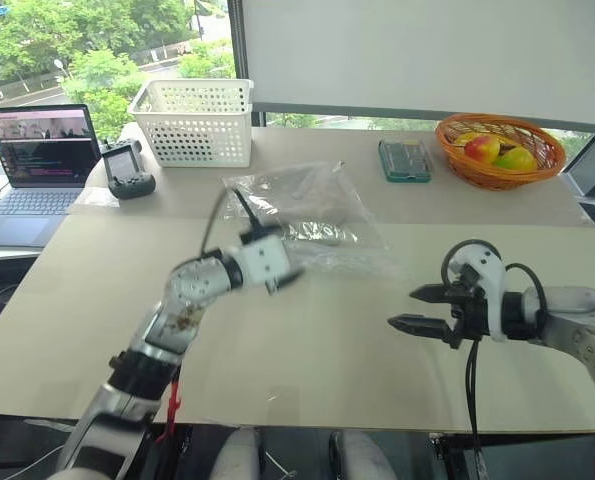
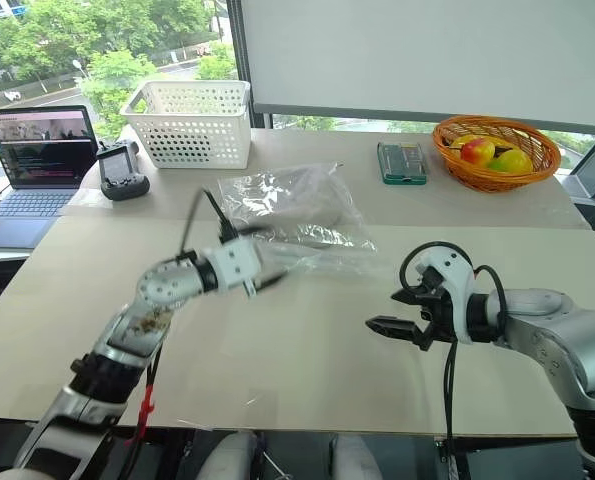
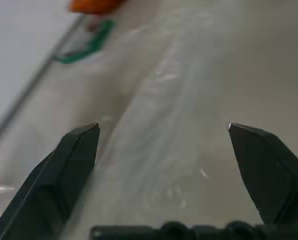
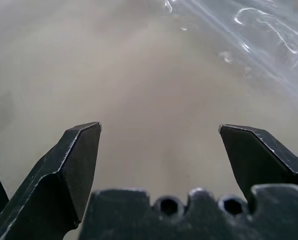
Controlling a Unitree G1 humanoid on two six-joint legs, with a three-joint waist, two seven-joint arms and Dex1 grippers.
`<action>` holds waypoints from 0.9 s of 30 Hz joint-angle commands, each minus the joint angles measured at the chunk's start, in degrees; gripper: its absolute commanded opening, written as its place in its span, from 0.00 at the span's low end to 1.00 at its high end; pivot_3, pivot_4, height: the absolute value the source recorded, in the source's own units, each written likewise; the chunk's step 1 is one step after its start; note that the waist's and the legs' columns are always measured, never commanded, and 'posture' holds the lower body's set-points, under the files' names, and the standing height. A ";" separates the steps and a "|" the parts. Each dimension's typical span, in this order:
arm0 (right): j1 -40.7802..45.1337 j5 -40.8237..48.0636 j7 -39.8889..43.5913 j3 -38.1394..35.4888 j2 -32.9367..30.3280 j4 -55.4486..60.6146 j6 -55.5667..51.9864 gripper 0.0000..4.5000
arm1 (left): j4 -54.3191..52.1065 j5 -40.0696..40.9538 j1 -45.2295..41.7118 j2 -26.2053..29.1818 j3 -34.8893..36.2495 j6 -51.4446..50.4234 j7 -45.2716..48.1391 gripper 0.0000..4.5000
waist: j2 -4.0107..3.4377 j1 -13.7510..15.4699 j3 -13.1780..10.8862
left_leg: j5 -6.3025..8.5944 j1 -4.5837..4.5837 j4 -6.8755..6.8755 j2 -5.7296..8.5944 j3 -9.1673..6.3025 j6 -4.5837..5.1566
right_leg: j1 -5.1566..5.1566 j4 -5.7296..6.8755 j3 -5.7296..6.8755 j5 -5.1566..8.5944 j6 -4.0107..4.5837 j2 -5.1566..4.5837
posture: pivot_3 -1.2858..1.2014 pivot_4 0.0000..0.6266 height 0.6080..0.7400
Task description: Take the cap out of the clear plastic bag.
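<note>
On a pale beige table (image 1: 307, 380) by a window, one clear plastic bag (image 1: 312, 215) lies crumpled near the middle. Whether the cap is inside it cannot be told; only glossy folds of plastic show.

Two robot arms reach over the table. One left gripper (image 1: 289, 278) hangs at the bag's near edge, its two black fingers (image 3: 76, 150) spread wide apart with nothing between them, the plastic just ahead. One right gripper (image 1: 417, 308) hangs over bare table, well apart from the bag on its right side, its two fingers (image 4: 81, 150) also spread wide and holding nothing.

Along the far edge stand two containers. One white perforated basket (image 1: 194, 122) sits at the left; its contents cannot be seen. One orange woven basket (image 1: 500, 150) at the right holds fruit (image 1: 499, 150), red and yellow-green, about three pieces. Between them lies one small green case (image 1: 405, 160).

At the far left, one open laptop (image 1: 37, 165) shows a lit screen; its writing is too small to read. One dark handheld controller (image 1: 127, 170) rests beside it.
</note>
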State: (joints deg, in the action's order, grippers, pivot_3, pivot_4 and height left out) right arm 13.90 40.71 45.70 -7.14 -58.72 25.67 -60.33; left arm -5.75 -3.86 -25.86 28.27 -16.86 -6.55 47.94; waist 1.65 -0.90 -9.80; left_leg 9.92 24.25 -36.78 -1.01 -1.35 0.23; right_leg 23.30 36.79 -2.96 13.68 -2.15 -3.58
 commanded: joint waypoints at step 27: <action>7.71 1.87 -1.74 1.68 1.95 2.59 -1.72 1.00 | -16.25 -11.30 2.12 8.50 -0.20 1.30 -9.99 0.97 | 0.01 0.69 0.00 | 0.02 -0.03 0.00 -0.04 0.04 0.03 | -0.05 -0.10 -0.07 0.16 -0.24 0.05 | 0.52 0.24 1.00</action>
State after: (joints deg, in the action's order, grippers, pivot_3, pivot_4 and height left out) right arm 20.18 42.95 44.41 -4.92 -56.93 27.89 -62.62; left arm -22.96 -12.76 -22.73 36.69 -17.39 -8.74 40.08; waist 1.67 -0.22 -9.81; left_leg 9.94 24.22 -36.78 -1.06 -1.31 0.26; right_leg 23.26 36.68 -3.03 13.86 -2.41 -3.53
